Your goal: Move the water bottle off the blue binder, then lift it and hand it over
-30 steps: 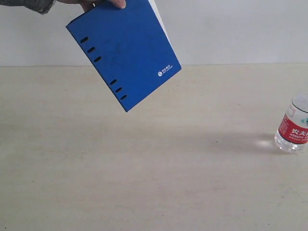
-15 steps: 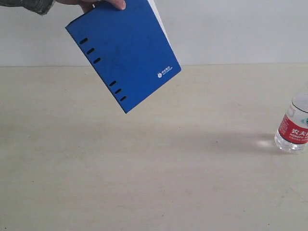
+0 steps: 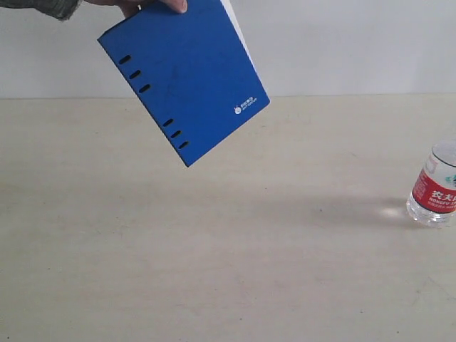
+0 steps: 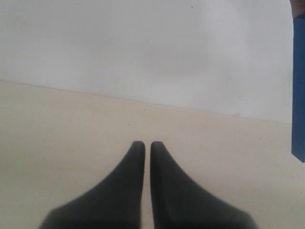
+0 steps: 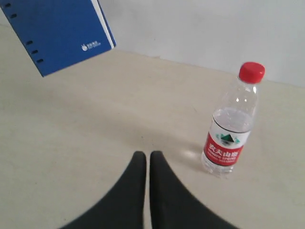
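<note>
A person's hand (image 3: 153,6) holds the blue binder (image 3: 184,75) tilted in the air above the table at the upper left; it also shows as the blue binder (image 5: 57,32) and a blue edge (image 4: 299,86). The water bottle (image 3: 435,187) stands upright on the table at the far right, cut by the frame edge; in the right wrist view the bottle (image 5: 231,123) shows whole, with its red cap (image 5: 251,72). My right gripper (image 5: 145,154) is shut and empty, a short way from the bottle. My left gripper (image 4: 144,144) is shut and empty over bare table.
The pale wooden table (image 3: 228,249) runs back to a white wall (image 3: 342,43). A grey sleeve (image 3: 50,7) shows at the top left corner. Neither arm shows in the exterior view.
The binder has shifted very slightly in the hand. The bottle and my left gripper have not visibly moved; my right gripper has come down and sideways.
</note>
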### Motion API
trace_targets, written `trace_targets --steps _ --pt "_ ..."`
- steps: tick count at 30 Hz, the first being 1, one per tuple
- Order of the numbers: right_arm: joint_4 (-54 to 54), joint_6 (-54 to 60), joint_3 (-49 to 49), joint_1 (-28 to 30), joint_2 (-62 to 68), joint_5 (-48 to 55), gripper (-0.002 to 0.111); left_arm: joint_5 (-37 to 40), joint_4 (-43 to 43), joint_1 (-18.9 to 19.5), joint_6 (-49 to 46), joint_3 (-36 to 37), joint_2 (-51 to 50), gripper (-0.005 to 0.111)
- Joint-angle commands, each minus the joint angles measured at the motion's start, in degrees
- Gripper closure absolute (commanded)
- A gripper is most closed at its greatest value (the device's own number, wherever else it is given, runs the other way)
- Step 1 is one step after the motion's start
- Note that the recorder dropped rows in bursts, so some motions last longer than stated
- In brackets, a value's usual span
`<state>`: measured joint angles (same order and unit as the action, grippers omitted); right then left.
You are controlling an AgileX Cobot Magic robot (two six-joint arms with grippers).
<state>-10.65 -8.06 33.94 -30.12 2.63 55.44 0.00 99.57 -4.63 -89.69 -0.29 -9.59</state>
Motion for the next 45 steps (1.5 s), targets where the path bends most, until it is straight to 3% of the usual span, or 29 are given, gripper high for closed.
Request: trace_targets --steps 1,8,14,18,21,27,31,38,45 --pt "-1.2 -0.4 -0.1 0.3 -0.3 4.5 0.109 0.0 0.4 0.0 -0.1 0.3 0.1 0.102" --pt "1.2 -0.4 -1.1 1.0 -2.3 6.7 0.109 0.0 0.4 0.0 -0.1 0.3 0.1 0.102" --pt "-1.5 1.2 -7.0 14.4 -2.6 -15.4 0.109 -0.4 0.4 0.0 -0.1 0.3 0.2 0.102" --pt "3.6 5.6 -13.9 23.9 -2.6 -33.3 0.109 -0.4 0.4 0.0 -0.1 0.3 0.2 0.102" --pt "9.3 6.1 -20.7 29.1 -2.6 -35.5 0.109 -0.4 0.4 0.0 -0.1 0.3 0.2 0.102" --pt "11.0 6.1 -31.8 33.5 -2.6 -46.0 0.109 -0.4 0.4 0.0 -0.1 0.3 0.2 0.102" --pt "11.0 6.1 -33.9 33.5 -2.6 -45.8 0.109 -0.4 0.4 0.0 -0.1 0.3 0.2 0.102" --pt "11.7 5.2 -33.9 33.5 -2.6 -35.0 0.109 -0.4 0.4 0.0 -0.1 0.3 0.2 0.102" --pt "11.7 8.4 -33.9 33.5 -2.6 -35.8 0.109 -0.4 0.4 0.0 -0.1 0.3 0.2 0.102"
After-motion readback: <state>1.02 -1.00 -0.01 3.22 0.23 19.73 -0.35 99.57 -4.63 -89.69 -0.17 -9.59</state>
